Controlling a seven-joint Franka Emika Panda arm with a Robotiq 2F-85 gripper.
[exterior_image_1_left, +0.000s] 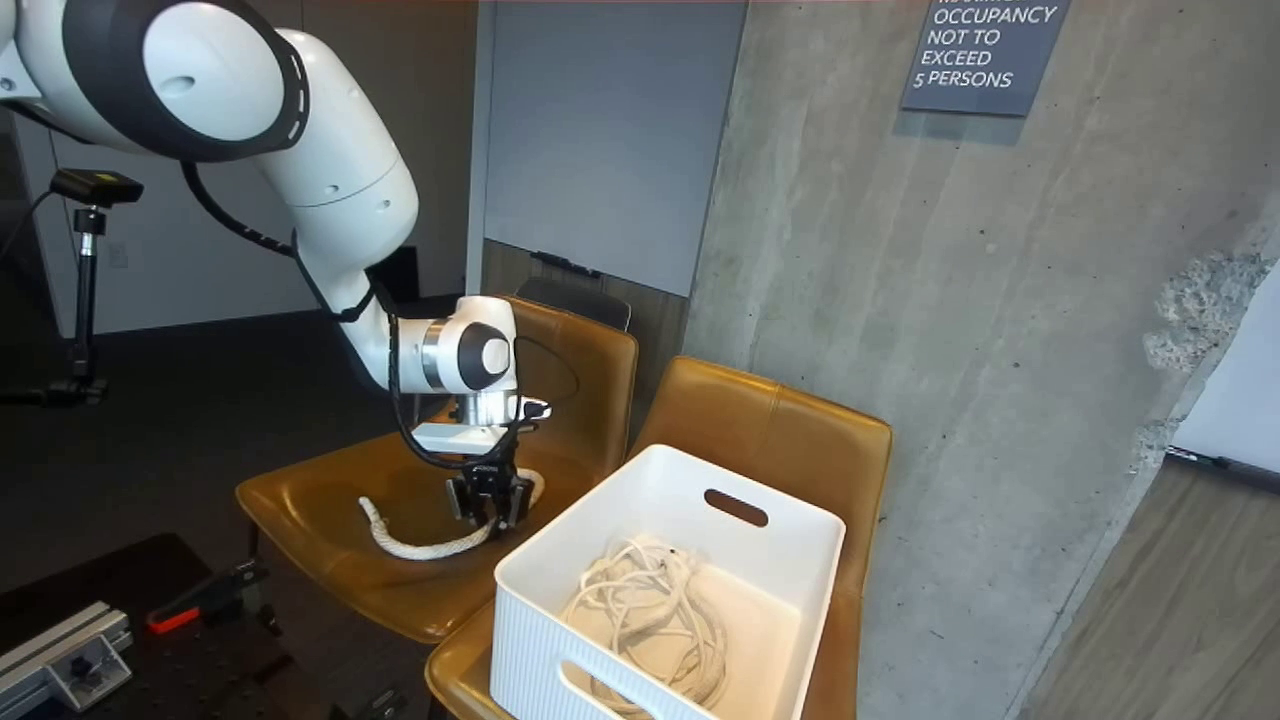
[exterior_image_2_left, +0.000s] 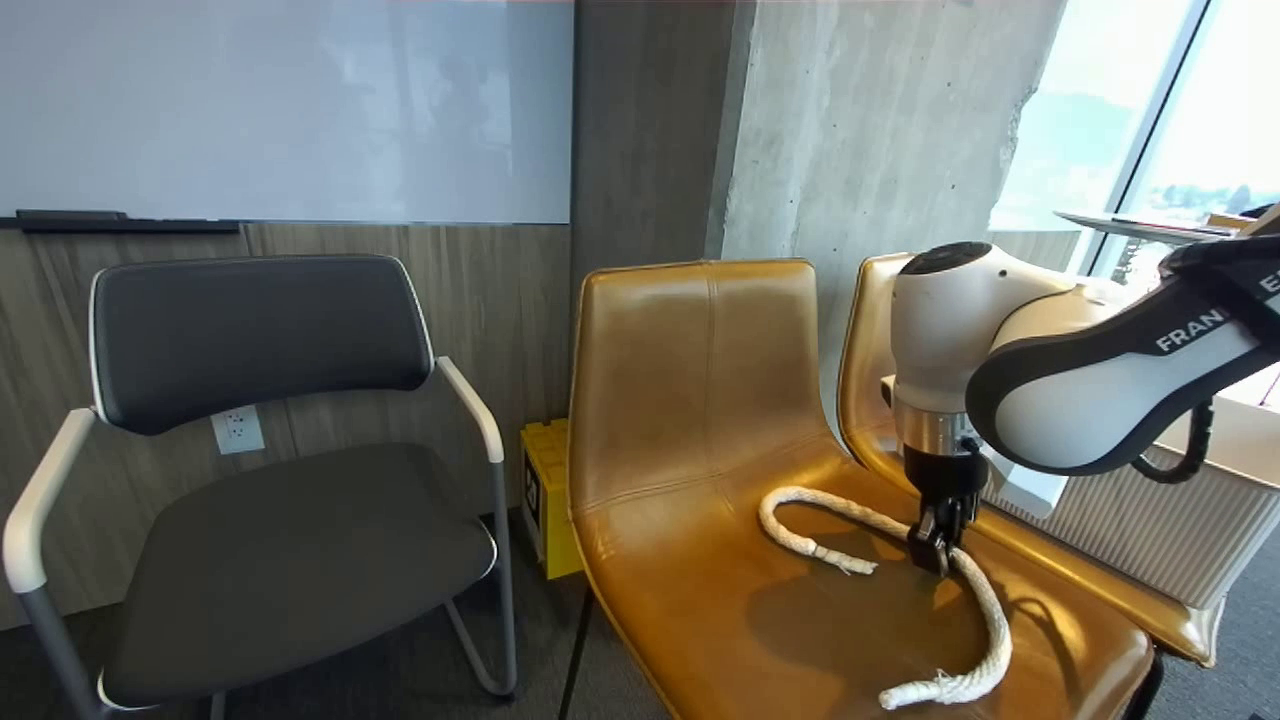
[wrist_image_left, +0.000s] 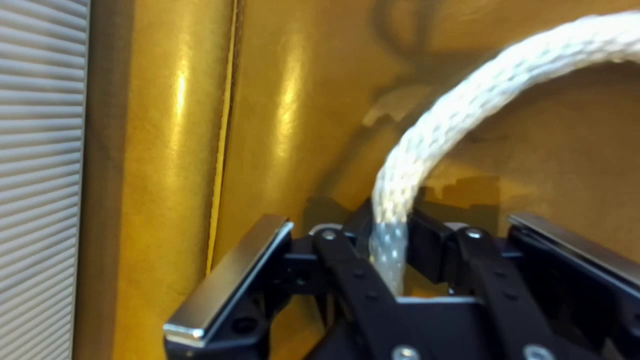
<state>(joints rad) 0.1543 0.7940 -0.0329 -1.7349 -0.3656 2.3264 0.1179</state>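
Tan chair (exterior_image_1_left: 770, 420) beside the rope (wrist_image_left: 440, 130) bears a white bin (exterior_image_1_left: 690, 520)

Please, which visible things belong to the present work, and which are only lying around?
Apparently in the work:
pincer
white rope that it grips
tan chair under the rope

Apparently only around:
grey chair
yellow box
wall sign
white bin (role unclear)

An armless, tan leather-look chair (exterior_image_2_left: 680, 560) carries a thick white braided rope (exterior_image_2_left: 992, 610), which lies across its seat and curves round at both ends; whether the rope's partly hidden middle touches the seat is hard to tell. On a matching chair (exterior_image_1_left: 790, 440) just beside it stands a ribbed white bin (exterior_image_1_left: 525, 640), open-topped, in both exterior views.
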